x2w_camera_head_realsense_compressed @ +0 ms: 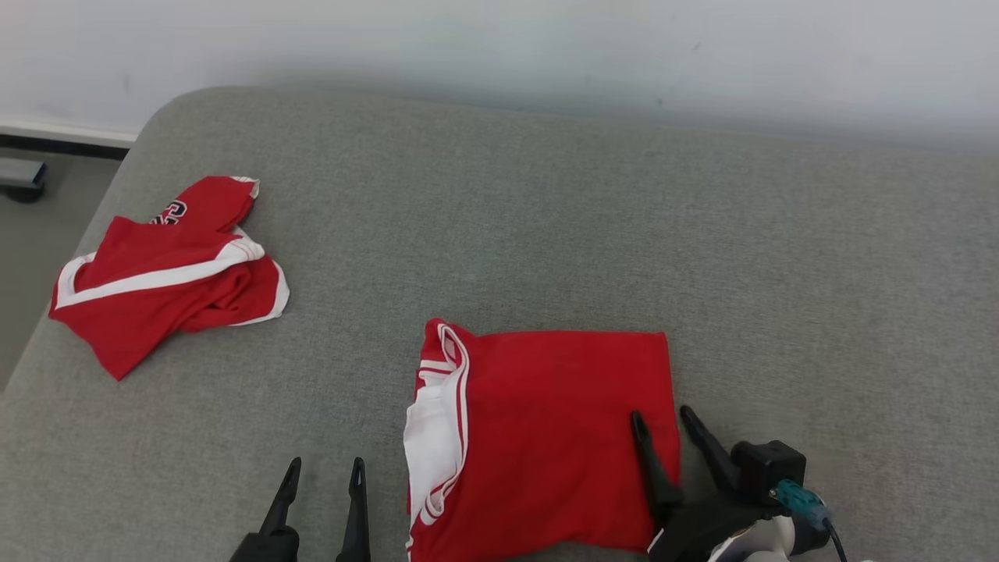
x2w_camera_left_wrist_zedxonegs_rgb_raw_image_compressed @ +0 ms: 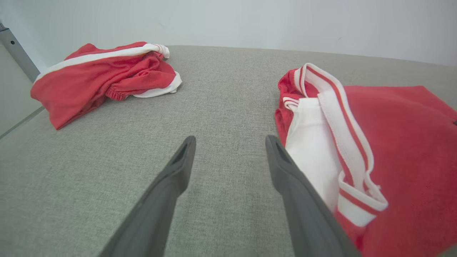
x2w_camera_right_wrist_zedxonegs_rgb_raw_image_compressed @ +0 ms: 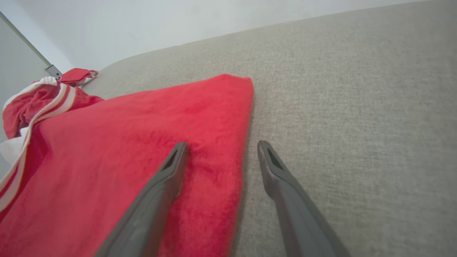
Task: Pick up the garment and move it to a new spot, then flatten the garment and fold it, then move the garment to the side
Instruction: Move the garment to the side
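I have the folded garment lower centre on the grey cushion. My right gripper straddles its right edge, spread wide, gripping nothing; my left gripper, lower left, likewise. 1 crumpled garment lies upper left.

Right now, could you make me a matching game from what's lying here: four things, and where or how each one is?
1. folded garment
2. crumpled garment
3. left gripper
4. right gripper

A. open, straddling a red edge
B. bunched at the far left
C. open over bare grey surface
D. lying flat in the middle

Pairs: 1-D, 2-B, 3-C, 4-A.
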Motion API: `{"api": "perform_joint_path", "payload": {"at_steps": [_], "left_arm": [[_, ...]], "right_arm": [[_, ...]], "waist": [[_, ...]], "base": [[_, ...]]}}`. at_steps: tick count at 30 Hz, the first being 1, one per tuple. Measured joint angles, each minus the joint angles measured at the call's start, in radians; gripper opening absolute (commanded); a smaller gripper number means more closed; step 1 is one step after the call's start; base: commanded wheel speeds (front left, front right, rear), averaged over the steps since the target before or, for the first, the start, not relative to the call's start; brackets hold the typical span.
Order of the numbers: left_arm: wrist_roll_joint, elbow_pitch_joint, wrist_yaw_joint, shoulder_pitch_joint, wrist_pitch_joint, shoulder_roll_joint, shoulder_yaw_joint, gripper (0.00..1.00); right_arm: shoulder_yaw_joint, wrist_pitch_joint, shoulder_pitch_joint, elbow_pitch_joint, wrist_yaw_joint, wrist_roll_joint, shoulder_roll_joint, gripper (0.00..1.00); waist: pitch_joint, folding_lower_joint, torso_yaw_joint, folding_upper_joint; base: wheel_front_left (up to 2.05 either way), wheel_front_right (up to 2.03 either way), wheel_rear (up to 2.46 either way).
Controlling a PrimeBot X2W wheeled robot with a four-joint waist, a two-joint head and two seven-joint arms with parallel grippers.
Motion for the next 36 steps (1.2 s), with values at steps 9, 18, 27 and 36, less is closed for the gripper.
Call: {"api": "perform_joint_path", "payload": {"at_steps": [9, 18, 27, 36], "left_arm": [[-0.011, -0.001, 0.000, 0.000, 0.000, 0.000, 0.005, 1.00], [-0.020, -0.002, 0.000, 0.020, 0.000, 0.000, 0.014, 1.00], [-0.040, -0.002, -0.007, 0.046, 0.000, 0.000, -0.001, 1.00], [-0.052, -0.015, -0.005, 0.030, 0.000, 0.000, -0.036, 1.00]], "right_arm": [[0.032, -0.001, -0.039, 0.093, 0.000, 0.034, -0.001, 0.00], [-0.021, 0.000, -0.052, -0.057, 0.000, 0.011, 0.000, 0.00], [0.004, 0.000, -0.058, -0.108, 0.000, -0.010, -0.002, 0.00], [0.021, 0.000, -0.051, -0.089, 0.000, -0.001, -0.005, 0.00]], "waist": [[-0.002, 0.0000, 0.007, 0.0000], [-0.054, 0.0000, -0.037, 0.0000], [-0.115, -0.0001, -0.119, 0.0000], [-0.142, -0.0002, -0.275, 0.0000]], "base": [[0.00, 0.00, 0.00], [0.00, 0.00, 0.00], [0.00, 0.00, 0.00], [0.00, 0.00, 0.00]]}}
